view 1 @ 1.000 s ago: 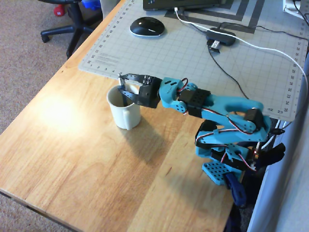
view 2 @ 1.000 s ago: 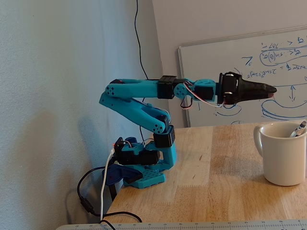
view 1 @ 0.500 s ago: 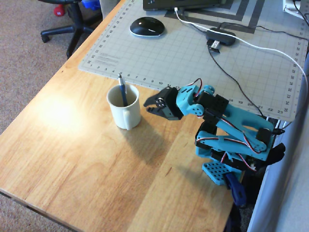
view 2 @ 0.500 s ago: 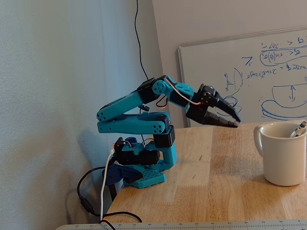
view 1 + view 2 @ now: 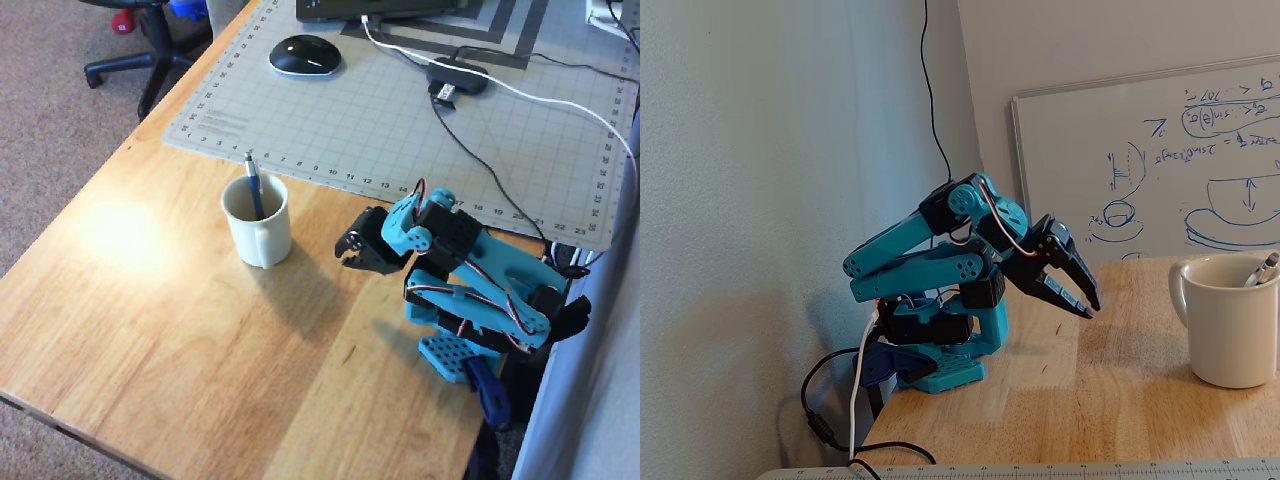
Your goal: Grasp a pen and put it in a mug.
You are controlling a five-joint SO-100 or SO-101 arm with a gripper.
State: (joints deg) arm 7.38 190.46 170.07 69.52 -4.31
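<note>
Cream-white and upright, the mug [image 5: 258, 221] stands on the wooden table [image 5: 150, 330], well apart from the gripper [image 5: 347, 262] and to its left in the overhead view. The dark blue pen [image 5: 254, 186] rests inside it, leaning on the rim with its silver end poking above. The teal arm [image 5: 940, 260] sits folded back over its base; its black gripper points down toward the table, jaws together and holding nothing. Behind the gripper lie a grey cutting mat [image 5: 420, 130] and a black computer mouse [image 5: 304, 54].
</note>
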